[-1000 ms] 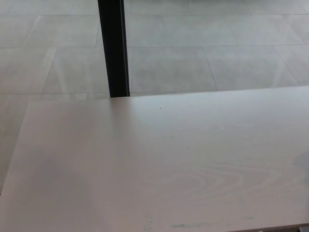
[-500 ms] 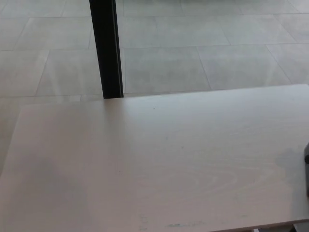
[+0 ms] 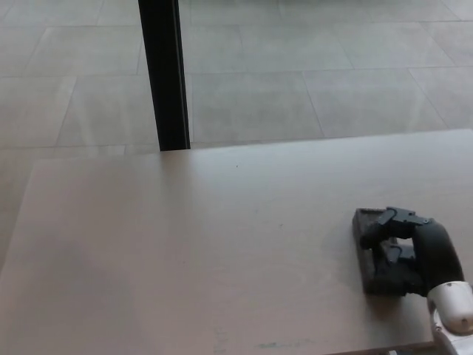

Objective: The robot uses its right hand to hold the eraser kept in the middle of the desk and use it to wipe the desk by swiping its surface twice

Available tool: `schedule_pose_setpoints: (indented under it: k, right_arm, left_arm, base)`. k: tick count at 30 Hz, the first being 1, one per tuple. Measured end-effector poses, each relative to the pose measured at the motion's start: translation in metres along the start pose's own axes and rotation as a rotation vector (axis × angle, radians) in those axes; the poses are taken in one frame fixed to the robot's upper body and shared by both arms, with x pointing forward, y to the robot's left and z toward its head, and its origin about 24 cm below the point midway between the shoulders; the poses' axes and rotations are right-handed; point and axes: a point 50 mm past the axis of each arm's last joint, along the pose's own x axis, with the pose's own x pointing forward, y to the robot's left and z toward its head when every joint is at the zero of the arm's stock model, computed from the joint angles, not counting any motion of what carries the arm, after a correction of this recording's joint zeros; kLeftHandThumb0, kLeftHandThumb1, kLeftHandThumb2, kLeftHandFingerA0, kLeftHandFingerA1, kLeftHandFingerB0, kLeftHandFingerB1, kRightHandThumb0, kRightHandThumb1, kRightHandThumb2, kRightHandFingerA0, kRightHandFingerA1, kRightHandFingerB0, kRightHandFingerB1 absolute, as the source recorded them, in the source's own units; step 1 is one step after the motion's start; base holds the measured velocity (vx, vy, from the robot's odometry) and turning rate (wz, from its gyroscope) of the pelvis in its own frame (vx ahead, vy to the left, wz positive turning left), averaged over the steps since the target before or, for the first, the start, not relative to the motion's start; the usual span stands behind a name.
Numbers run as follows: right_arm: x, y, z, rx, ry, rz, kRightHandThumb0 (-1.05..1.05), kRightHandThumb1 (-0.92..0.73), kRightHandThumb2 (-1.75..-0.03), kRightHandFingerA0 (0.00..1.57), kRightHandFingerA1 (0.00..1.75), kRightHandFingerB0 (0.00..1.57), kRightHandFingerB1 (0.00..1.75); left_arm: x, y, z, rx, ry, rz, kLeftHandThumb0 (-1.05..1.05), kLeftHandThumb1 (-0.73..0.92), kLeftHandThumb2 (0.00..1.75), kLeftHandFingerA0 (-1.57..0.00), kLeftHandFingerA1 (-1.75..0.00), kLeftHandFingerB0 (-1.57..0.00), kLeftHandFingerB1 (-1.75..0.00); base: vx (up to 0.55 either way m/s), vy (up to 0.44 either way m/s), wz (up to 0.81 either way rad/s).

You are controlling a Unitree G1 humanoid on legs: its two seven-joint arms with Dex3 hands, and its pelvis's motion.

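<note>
A dark rectangular eraser (image 3: pixel 366 235) lies flat on the pale wooden desk (image 3: pixel 192 244), at the right side near the front. My right hand (image 3: pixel 403 248) rests on top of it, its black fingers curled over the block and holding it against the desk surface. The white wrist cuff (image 3: pixel 452 309) shows at the bottom right corner. My left hand does not show in the head view.
A black vertical post (image 3: pixel 164 74) stands behind the desk's far edge at left of centre. Grey floor tiles (image 3: pixel 310 66) lie beyond the desk. A faint bluish smudge (image 3: pixel 281 344) marks the desk near its front edge.
My right hand has come into the picture from the right edge with the eraser under it, sliding leftward over the desk. The camera shifted slightly between the earliest frame and later ones.
</note>
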Motion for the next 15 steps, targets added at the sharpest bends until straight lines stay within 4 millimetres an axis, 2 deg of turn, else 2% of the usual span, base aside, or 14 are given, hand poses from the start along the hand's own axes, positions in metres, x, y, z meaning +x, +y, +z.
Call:
schedule_pose_setpoints:
  k: [2,3,4,5,6,7,9,10,11,13,14,15]
  right_arm:
    - [-0.002,0.012,0.004,0.007,-0.018,0.033,-0.35,-0.47,-1.28,1.00,1.75,0.75,1.64]
    - [-0.003,0.019,0.006,0.014,-0.026,0.050,-0.33,-0.46,-1.30,1.01,1.75,0.78,1.62]
    - [-0.005,0.026,0.008,0.022,-0.036,0.067,-0.31,-0.46,-1.31,1.03,1.75,0.80,1.61]
    - [-0.007,0.034,0.010,0.031,-0.045,0.086,-0.28,-0.48,-1.34,1.02,1.75,0.79,1.62]
    - [-0.007,0.036,0.011,0.035,-0.047,0.091,-0.29,-0.49,-1.31,1.01,1.75,0.80,1.61]
    - [-0.009,0.044,0.013,0.050,-0.056,0.110,-0.25,-0.54,-1.25,1.09,1.75,0.84,1.54]
    - [-0.013,0.057,0.018,0.070,-0.071,0.142,-0.25,-0.54,-1.25,1.09,1.75,0.84,1.54]
    - [-0.015,0.063,0.019,0.078,-0.078,0.157,-0.30,-0.57,-1.18,1.03,1.75,0.81,1.60]
    - [-0.017,0.068,0.021,0.085,-0.084,0.171,-0.23,-0.52,-1.31,1.10,1.75,0.85,1.55]
    - [-0.024,0.080,0.024,0.095,-0.099,0.211,-0.23,-0.52,-1.31,1.10,1.75,0.85,1.55]
    - [-0.026,0.084,0.025,0.098,-0.104,0.225,-0.23,-0.50,-1.36,1.09,1.75,0.89,1.56]
    - [-0.029,0.089,0.027,0.101,-0.111,0.243,-0.25,-0.47,-1.35,1.05,1.75,0.86,1.58]
  left_arm:
    - [0.000,0.000,0.000,0.000,-0.002,0.000,-0.75,0.87,0.67,-0.46,-0.94,-0.43,-0.74]
    - [0.000,0.000,0.000,0.000,-0.002,-0.001,-0.77,0.65,1.01,-0.48,-0.85,-0.47,-0.75]
    - [0.000,0.000,0.001,0.000,-0.003,-0.001,-0.77,0.65,1.01,-0.49,-0.84,-0.46,-0.74]
    - [0.000,0.000,0.001,0.000,-0.003,-0.001,-0.76,0.86,0.66,-0.45,-0.96,-0.45,-0.76]
    - [0.000,0.000,0.001,0.000,-0.003,-0.001,-0.78,0.65,1.01,-0.47,-0.86,-0.46,-0.75]
    - [0.000,0.000,0.001,0.000,-0.003,-0.001,-0.78,0.65,1.02,-0.46,-0.84,-0.45,-0.73]
    - [0.000,0.000,0.001,0.000,-0.004,-0.001,-0.78,0.65,1.02,-0.46,-0.84,-0.45,-0.73]
    - [0.000,-0.001,0.001,0.000,-0.005,-0.002,-0.76,0.86,0.66,-0.45,-0.93,-0.44,-0.74]
    - [0.000,-0.001,0.001,0.000,-0.005,-0.002,-0.77,0.86,0.66,-0.46,-1.00,-0.44,-0.77]
    - [0.001,-0.001,0.002,0.000,-0.007,-0.002,-0.77,0.86,0.66,-0.46,-1.00,-0.44,-0.77]
    - [0.001,-0.001,0.002,-0.001,-0.008,-0.002,-0.77,0.87,0.66,-0.43,-0.95,-0.44,-0.74]
    - [0.001,-0.001,0.002,-0.001,-0.009,-0.003,-0.77,0.88,0.66,-0.42,-0.91,-0.42,-0.72]
  base:
    - [0.00,0.000,0.00]
    - [0.00,0.000,0.00]
    - [0.00,0.000,0.00]
    - [0.00,0.000,0.00]
    - [0.00,0.000,0.00]
    - [0.00,0.000,0.00]
    - [0.00,0.000,0.00]
    - [0.00,0.000,0.00]
    - [0.00,0.000,0.00]
    - [0.00,0.000,0.00]
    - [0.00,0.000,0.00]
    - [0.00,0.000,0.00]
